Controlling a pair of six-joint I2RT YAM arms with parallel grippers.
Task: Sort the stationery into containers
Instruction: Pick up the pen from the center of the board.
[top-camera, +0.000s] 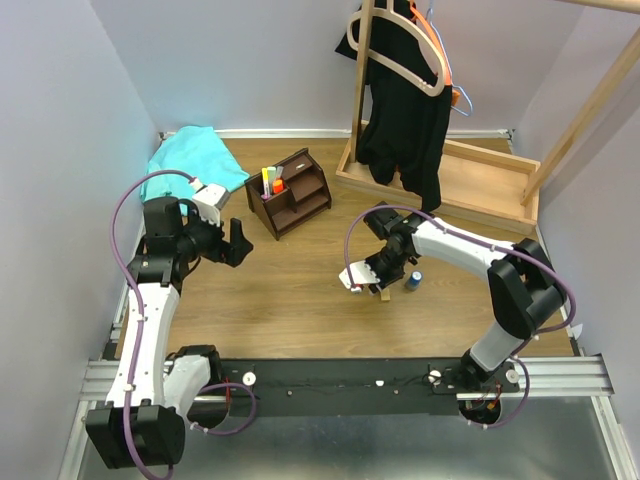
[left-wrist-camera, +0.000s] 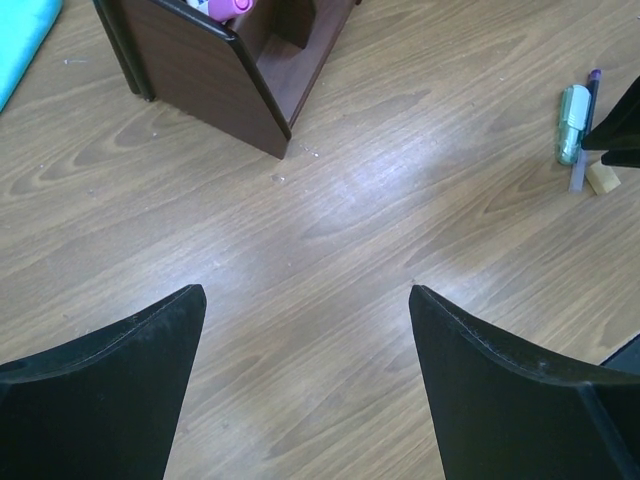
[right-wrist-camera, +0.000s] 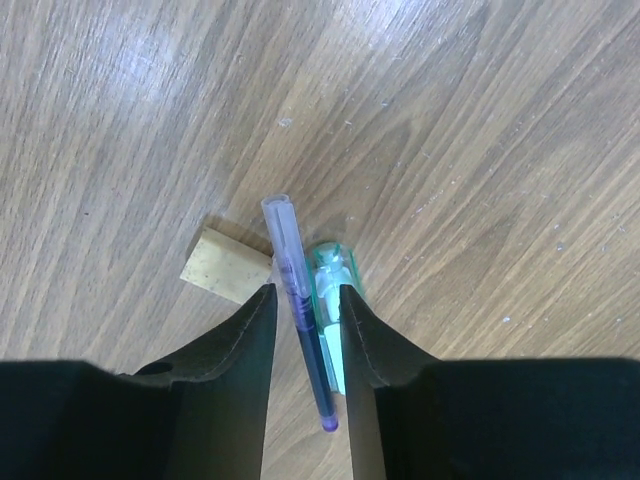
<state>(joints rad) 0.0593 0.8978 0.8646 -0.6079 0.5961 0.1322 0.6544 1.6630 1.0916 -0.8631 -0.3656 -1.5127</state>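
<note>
Task partly done. The organizer holds yellow and orange markers upright in a rear slot. Out on the counter, well apart from it, lie the thin pen, tan block, pale green marker and blue cylinder. Right claw is narrowly spread astride the pen, with gaps on both sides, not yet pinching. Left claw is spread wide and empty, near the organizer.

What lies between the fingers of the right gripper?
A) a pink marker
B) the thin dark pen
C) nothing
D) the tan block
B: the right wrist view shows the thin dark pen between the fingers of the right gripper; the tan block lies outside them.
</note>
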